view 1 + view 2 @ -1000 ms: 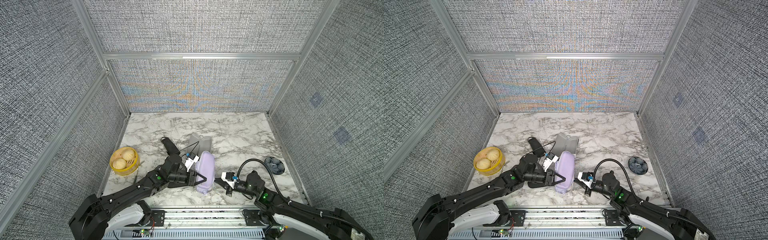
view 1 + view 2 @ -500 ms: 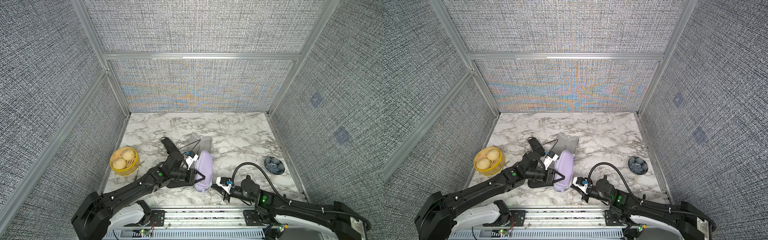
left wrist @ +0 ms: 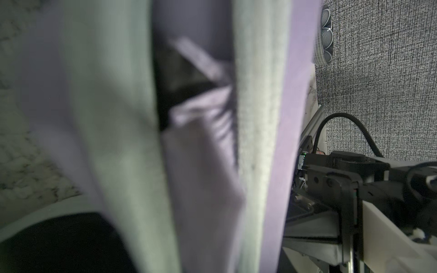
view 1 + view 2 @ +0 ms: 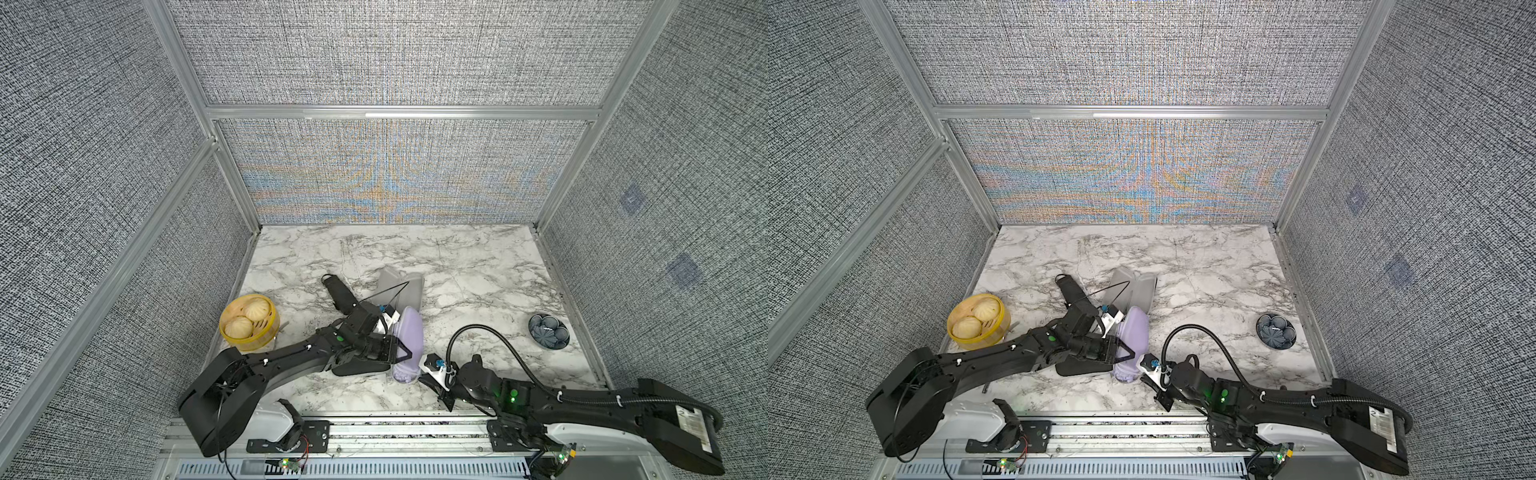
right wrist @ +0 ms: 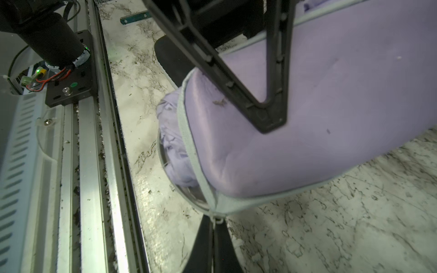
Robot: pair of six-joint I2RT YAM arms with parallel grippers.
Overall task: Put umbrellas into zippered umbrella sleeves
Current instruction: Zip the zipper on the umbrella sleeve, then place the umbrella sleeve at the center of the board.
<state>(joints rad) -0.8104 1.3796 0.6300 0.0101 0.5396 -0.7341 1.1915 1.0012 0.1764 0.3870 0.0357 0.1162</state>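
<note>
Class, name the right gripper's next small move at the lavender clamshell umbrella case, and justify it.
Probably draw the small grey zip pull a short way around the rounded end of the lavender rigid clamshell case. The shut right gripper seems to pinch it, the left gripper clamps the case, and that end gapes with lavender umbrella fabric showing.

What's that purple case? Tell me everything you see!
The case is a lavender oblong clamshell with rounded ends, a padded-looking shell, pale grey lining and a grey zip edge. It is held a little above the marble table near the robot, gaping along its left long side and at its near end, where crumpled lavender umbrella fabric shows. The left gripper holds it, one of its fingers pressing the top shell. The shut right gripper seems to pinch its zip pull. A black case lies beside it.
</note>
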